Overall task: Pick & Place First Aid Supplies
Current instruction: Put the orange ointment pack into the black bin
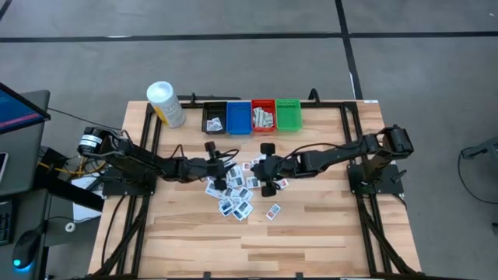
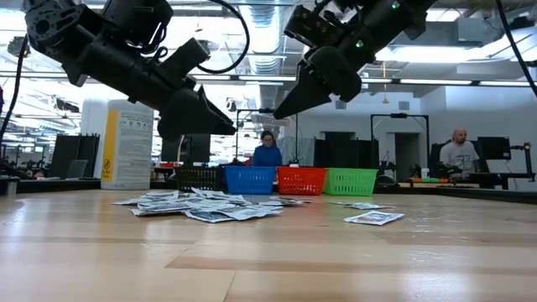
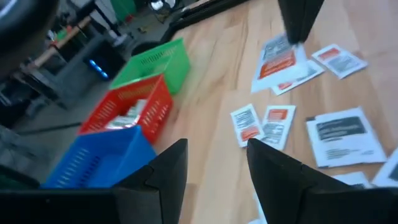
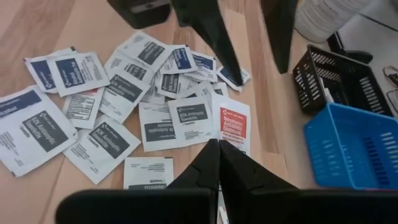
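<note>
A row of four bins (image 1: 252, 117) stands along the far edge of the bench (image 1: 311, 225), near its middle. The cylindrical container (image 1: 165, 103) stands left of the row, toward the far-left corner. The packets (image 1: 236, 193) lie scattered on the bench's middle, before the bins. One packet (image 1: 273, 211) lies apart, right of the heap and nearer the front edge.

Both arms are dark, near-black builds of blocky jointed segments, with black cables looping loosely along them. Each ends in two matte black fingers — wedge-shaped, tapering to narrow tips. The left arm (image 1: 148, 162) carries a round silver-and-black part at its base end, with yellow wiring beside it.
</note>
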Controlling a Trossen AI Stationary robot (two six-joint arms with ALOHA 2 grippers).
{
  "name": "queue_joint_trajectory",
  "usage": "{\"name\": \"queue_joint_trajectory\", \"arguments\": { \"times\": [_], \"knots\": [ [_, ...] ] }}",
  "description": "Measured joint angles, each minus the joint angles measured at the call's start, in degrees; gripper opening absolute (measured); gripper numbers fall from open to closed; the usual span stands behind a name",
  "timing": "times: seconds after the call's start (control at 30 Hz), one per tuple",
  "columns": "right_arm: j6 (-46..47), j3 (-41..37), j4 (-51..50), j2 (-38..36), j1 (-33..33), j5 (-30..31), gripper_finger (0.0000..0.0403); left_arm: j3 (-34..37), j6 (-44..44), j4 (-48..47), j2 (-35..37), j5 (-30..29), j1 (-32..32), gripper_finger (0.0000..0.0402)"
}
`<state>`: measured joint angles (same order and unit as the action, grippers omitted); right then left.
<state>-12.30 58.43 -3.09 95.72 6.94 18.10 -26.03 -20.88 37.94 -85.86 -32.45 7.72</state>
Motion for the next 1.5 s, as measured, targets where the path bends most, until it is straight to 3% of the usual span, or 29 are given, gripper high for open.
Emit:
{"name": "queue_joint_trajectory", "arguments": {
  "times": [0.2,0.5,0.8,1.0,1.17,1.5],
  "knots": [
    [-0.08,0.00,0.20,0.00,-0.30,-0.13,0.0000,-0.02,-7.77,4.97,0.00,7.60,-0.72,0.0185],
    [-0.10,0.00,0.56,0.00,-0.31,-0.19,0.0000,-0.02,-17.68,5.22,0.00,8.48,-0.74,0.0211],
    [-1.41,0.00,4.74,0.00,-0.26,-0.66,0.0000,-0.02,-17.93,6.00,0.00,11.97,-0.73,0.0215],
    [-1.65,0.00,7.30,0.00,-0.74,-6.38,0.0000,-0.02,-19.18,7.95,0.00,12.81,-0.74,0.0216],
    [-1.77,0.00,8.23,0.00,-0.74,-6.42,0.0000,-0.02,-19.15,9.87,-0.02,17.55,-0.61,0.0212],
    [-3.25,0.00,8.59,0.00,-1.05,-6.20,0.0000,-0.02,-14.94,10.53,-0.02,20.46,-0.61,0.0182]
  ]
}}
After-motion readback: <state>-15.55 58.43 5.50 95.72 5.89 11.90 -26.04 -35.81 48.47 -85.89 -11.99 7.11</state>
